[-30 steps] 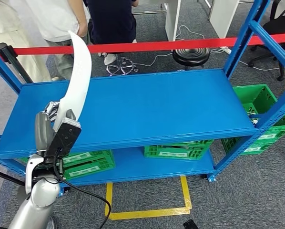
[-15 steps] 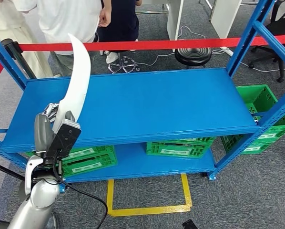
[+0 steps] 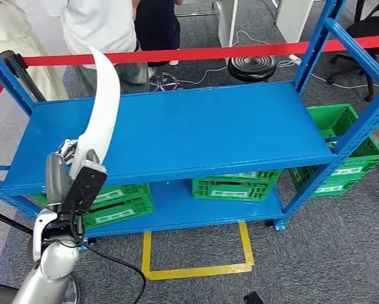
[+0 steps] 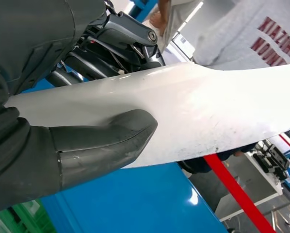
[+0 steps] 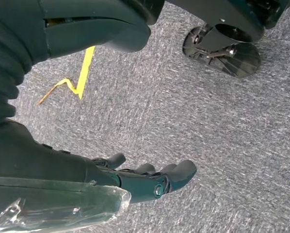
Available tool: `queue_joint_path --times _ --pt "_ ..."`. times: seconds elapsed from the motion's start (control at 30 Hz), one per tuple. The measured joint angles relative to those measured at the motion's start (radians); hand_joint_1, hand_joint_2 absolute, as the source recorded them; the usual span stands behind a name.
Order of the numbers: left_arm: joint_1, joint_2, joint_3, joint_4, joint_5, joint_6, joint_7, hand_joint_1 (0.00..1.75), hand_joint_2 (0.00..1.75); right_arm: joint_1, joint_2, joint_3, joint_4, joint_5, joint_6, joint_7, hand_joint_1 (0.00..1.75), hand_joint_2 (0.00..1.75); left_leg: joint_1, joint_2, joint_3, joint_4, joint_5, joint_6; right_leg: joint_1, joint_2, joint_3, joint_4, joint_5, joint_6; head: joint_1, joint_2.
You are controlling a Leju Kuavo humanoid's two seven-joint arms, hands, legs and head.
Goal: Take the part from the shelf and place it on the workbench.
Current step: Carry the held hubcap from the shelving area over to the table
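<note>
Carrying stage, by the look of it: long, curved white plastic part (image 3: pixel 104 104), tapered to a point like a blade, already off the blue metal shelf (image 3: pixel 178 133) and held upright in the left hand (image 3: pixel 75 174), well above the shelf's upper deck. Pinched near its broad lower end, thick grey thumb on one smooth face and darker fingers (image 4: pixel 110 46) behind the other, as seen in the left wrist view. Glossy, clean surface with a few faint specks and a gentle bow along its length; probably light but rigid, and long enough to swing wide if turned quickly. Right hand (image 5: pixel 151 177) hanging down over grey carpet, fingers loosely extended, holding nothing. Bench not visible from here, so next likely a turn away from the shelf to find it, with the grip kept firm and the tall tip kept clear of the blue uprights and of the red barrier tape (image 3: pixel 178 56) stretched behind. People standing (image 3: pixel 101 28) just past that tape, near the line of the part's tip, so a slow, careful swing advisable. Green plastic crates (image 3: pixel 233 189) on the lower deck and beside the shelf, not part of the job.
</note>
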State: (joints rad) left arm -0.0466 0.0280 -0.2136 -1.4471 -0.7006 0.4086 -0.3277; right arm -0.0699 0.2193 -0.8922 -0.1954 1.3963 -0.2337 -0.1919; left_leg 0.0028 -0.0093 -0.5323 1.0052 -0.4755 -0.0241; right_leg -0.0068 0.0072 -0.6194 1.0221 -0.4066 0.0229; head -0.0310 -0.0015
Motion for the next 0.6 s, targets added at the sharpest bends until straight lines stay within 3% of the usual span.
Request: queue_joint_path --times 0.1,0.13,0.2,0.27,0.3,0.33,0.37,0.43,0.5,0.53,0.6 --pt "0.003 0.0 0.0 0.0 -0.001 0.001 0.0 1.75 1.75 0.001 0.0 0.0 0.0 0.0 0.0 0.0 0.0 1.75 -0.003 -0.002 -0.002 -0.017 0.01 0.019 -0.001 0.0 -0.007 -0.002 0.013 0.019 0.0 0.0" --pt "0.003 0.0 0.001 0.0 -0.001 0.002 0.0 1.75 1.75 0.002 0.0 0.0 0.0 0.0 0.0 0.0 0.0 1.75 -0.002 -0.001 -0.005 -0.018 0.017 0.027 -0.003 0.0 -0.012 0.005 0.004 0.024 0.001 0.0" --pt "0.002 -0.002 0.001 0.0 -0.002 0.003 0.0 1.75 1.75 0.002 0.0 0.0 0.0 0.0 0.0 0.001 0.0 1.75 0.0 0.002 -0.017 -0.021 0.032 0.042 -0.004 -0.001 -0.04 0.074 -0.058 0.034 0.004 0.0" --pt "0.002 -0.003 0.001 0.0 -0.002 0.003 0.0 1.75 1.75 0.001 0.0 0.0 0.0 0.0 0.0 0.001 0.0 1.75 -0.001 0.003 -0.035 -0.019 0.045 0.047 -0.004 -0.001 -0.082 0.206 -0.143 0.04 0.006 0.0" --pt "0.002 -0.004 0.001 0.0 -0.002 0.003 0.0 1.75 1.75 0.001 0.0 0.0 0.0 0.0 0.0 0.001 0.0 1.75 -0.001 0.003 -0.044 -0.019 0.052 0.048 -0.004 -0.001 -0.093 0.258 -0.168 0.041 0.006 0.0" --pt "0.002 -0.004 0.001 0.0 -0.002 0.003 0.0 1.75 1.75 0.001 0.0 0.0 0.0 0.0 0.0 0.001 0.0 1.75 -0.002 0.004 -0.054 -0.018 0.059 0.047 -0.003 -0.001 -0.089 0.278 -0.173 0.041 0.006 0.0" --pt "0.002 -0.004 0.001 0.0 -0.002 0.004 0.0 1.75 1.75 0.001 0.0 0.0 0.0 0.0 0.0 0.001 0.0 1.75 -0.002 0.003 -0.064 -0.018 0.066 0.046 -0.003 -0.001 -0.064 0.258 -0.159 0.039 0.006 0.0" --pt "0.002 -0.004 0.002 0.0 -0.002 0.004 0.0 1.75 1.75 -0.001 0.0 0.0 0.0 0.0 0.0 0.001 0.0 1.75 -0.003 0.003 -0.079 -0.017 0.079 0.04 -0.003 -0.001 0.029 0.127 -0.115 0.034 0.006 0.0" --pt "0.002 -0.004 0.002 0.0 -0.002 0.004 0.0 1.75 1.75 -0.005 0.0 0.0 0.0 0.0 -0.001 0.0 0.0 1.75 -0.004 0.003 -0.088 -0.016 0.093 0.03 0.0 0.001 0.106 0.01 -0.098 0.027 0.005 0.0" --pt "0.001 -0.004 0.002 0.0 -0.002 0.005 0.0 1.75 1.75 -0.006 0.0 0.0 0.0 0.0 -0.001 0.0 0.0 1.75 -0.005 0.003 -0.091 -0.016 0.1 0.025 0.002 0.002 0.117 -0.014 -0.099 0.023 0.006 0.0" --pt "0.001 -0.004 0.002 0.0 -0.002 0.005 0.0 1.75 1.75 -0.005 0.0 0.0 0.0 0.0 -0.001 0.0 0.0 1.75 -0.004 0.003 -0.095 -0.019 0.113 0.012 0.003 0.003 0.108 -0.018 -0.088 0.011 0.006 0.0"
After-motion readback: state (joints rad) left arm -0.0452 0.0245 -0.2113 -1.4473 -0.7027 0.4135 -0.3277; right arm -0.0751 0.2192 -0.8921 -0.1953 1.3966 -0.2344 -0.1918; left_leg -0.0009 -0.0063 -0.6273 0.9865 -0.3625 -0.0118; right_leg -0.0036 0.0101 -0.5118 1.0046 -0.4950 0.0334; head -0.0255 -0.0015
